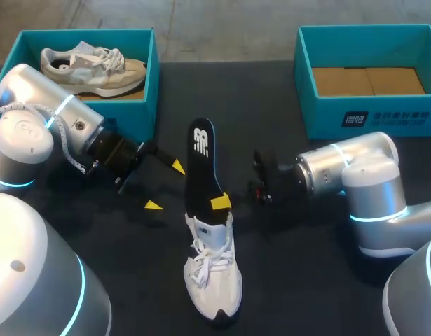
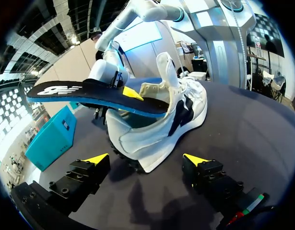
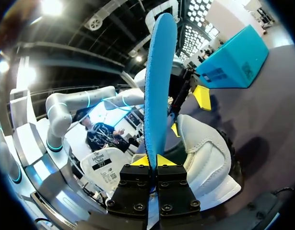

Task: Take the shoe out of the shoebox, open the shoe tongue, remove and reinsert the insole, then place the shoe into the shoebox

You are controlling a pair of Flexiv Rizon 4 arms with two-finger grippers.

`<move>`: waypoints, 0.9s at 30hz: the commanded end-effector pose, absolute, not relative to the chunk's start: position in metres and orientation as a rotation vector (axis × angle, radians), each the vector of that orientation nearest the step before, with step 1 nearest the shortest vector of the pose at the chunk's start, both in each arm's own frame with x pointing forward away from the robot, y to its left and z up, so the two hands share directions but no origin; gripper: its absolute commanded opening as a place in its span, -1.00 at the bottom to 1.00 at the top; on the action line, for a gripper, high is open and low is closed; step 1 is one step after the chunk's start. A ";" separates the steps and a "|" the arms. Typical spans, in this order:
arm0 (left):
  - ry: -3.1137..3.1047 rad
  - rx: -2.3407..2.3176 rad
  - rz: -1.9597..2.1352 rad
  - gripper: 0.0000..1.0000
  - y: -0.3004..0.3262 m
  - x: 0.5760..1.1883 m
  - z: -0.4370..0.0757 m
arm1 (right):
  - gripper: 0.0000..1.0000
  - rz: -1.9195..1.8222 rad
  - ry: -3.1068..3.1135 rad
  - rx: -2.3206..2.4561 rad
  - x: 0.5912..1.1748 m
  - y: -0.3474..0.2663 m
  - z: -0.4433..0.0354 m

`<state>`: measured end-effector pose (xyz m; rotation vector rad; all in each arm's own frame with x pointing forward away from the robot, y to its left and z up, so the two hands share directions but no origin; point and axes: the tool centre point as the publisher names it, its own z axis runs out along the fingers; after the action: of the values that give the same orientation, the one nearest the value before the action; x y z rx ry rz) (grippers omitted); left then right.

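A white shoe [image 1: 212, 280] lies on the dark table, heel toward the boxes. A dark insole [image 1: 200, 164] with a blue underside [image 3: 159, 81] sticks out of its opening, its far end raised. My right gripper [image 1: 220, 203] is shut on the insole just above the heel, yellow tips pinching it [image 3: 157, 160]. My left gripper [image 1: 166, 185] stands open beside the shoe's heel. In the left wrist view the shoe [image 2: 157, 129] and insole [image 2: 85, 93] lie just ahead of the spread left gripper [image 2: 147, 160], which touches nothing.
A teal shoebox [image 1: 153, 77] at the back left holds a beige shoe [image 1: 96, 66]. Another teal shoebox [image 1: 320, 112] at the back right shows only a cardboard floor [image 1: 366, 80]. Bare dark table lies around the white shoe.
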<state>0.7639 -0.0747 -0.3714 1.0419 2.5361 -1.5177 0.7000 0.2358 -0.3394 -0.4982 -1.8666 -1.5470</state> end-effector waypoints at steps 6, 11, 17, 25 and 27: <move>2.537 1.044 -1.516 1.00 -0.074 0.764 -0.371 | -1.00 -1.541 -1.882 -0.516 0.699 0.237 -0.340; 2.537 1.044 -1.516 1.00 -0.074 0.764 -0.371 | -0.73 -1.552 -1.890 -0.536 0.699 0.237 -0.339; 2.537 1.044 -1.516 1.00 -0.074 0.764 -0.371 | -0.69 -1.549 -1.910 -0.561 0.698 0.238 -0.334; 2.537 1.044 -1.516 1.00 -0.074 0.764 -0.371 | -0.55 -1.516 -1.945 -0.627 0.698 0.241 -0.329; 2.537 1.044 -1.516 1.00 -0.074 0.764 -0.371 | -0.51 -1.507 -1.951 -0.636 0.698 0.241 -0.328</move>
<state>0.7639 -0.0747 -0.3714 1.0419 2.5360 -1.5177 0.7009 0.2395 -0.3340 -0.6213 -1.9319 -1.5188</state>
